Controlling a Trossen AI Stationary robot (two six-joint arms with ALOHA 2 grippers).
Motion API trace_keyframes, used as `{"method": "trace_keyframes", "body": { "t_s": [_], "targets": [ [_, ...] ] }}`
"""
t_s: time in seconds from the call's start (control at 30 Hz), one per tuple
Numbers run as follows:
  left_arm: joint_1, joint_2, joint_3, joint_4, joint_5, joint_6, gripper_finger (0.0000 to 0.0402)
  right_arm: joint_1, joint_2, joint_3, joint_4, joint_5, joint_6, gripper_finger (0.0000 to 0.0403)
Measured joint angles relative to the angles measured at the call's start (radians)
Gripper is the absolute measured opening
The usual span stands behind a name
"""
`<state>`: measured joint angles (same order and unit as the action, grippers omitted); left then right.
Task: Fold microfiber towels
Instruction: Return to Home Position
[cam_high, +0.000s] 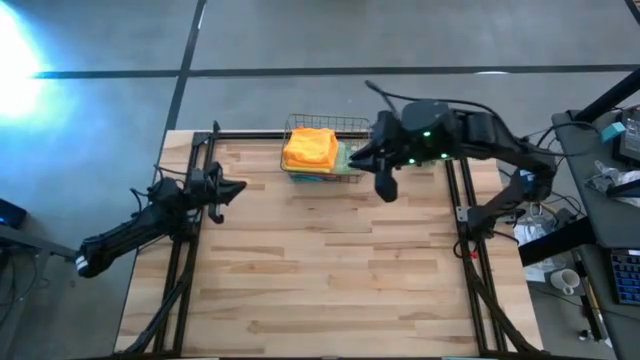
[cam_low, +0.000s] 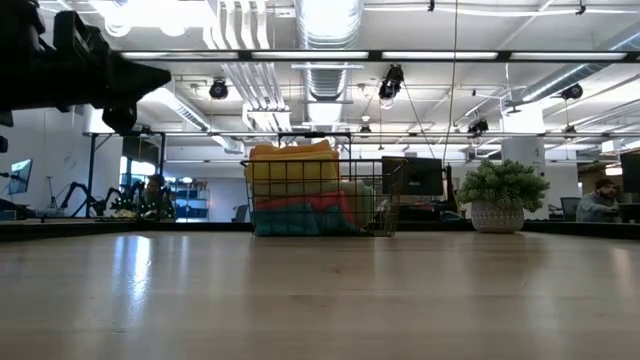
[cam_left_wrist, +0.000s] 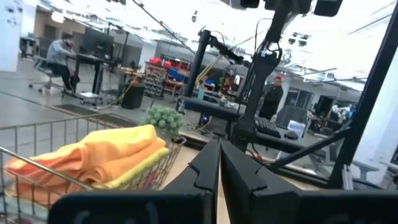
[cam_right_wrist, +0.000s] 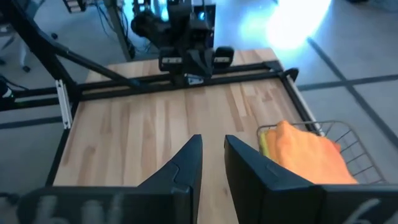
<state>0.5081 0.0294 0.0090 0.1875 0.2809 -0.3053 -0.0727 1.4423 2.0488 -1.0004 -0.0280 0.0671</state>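
High view first: the orange towel sat folded on top of the stack in the wire basket at the far edge of the table; the right gripper hung just beside the basket's right end, the left gripper well apart on the left. Low view: the stack lay flat, long side across, over a pink towel and a teal towel; a plant stood near. Left wrist view: fingers pressed together, empty. Right wrist view: a narrow gap, nothing held.
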Motion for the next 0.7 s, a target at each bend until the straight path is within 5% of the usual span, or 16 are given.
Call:
{"method": "trace_keyframes", "body": {
  "t_s": [0.4,0.7],
  "targets": [
    [0.000,0.059,-0.001,-0.021,-0.028,0.085,0.0000,-0.002,-0.145,-0.032,-0.082,0.039,-0.079,0.0059],
    [0.000,0.133,-0.002,-0.018,-0.039,0.155,0.0000,-0.002,-0.394,-0.337,-0.040,0.039,-0.059,0.0059]
  ]
}}
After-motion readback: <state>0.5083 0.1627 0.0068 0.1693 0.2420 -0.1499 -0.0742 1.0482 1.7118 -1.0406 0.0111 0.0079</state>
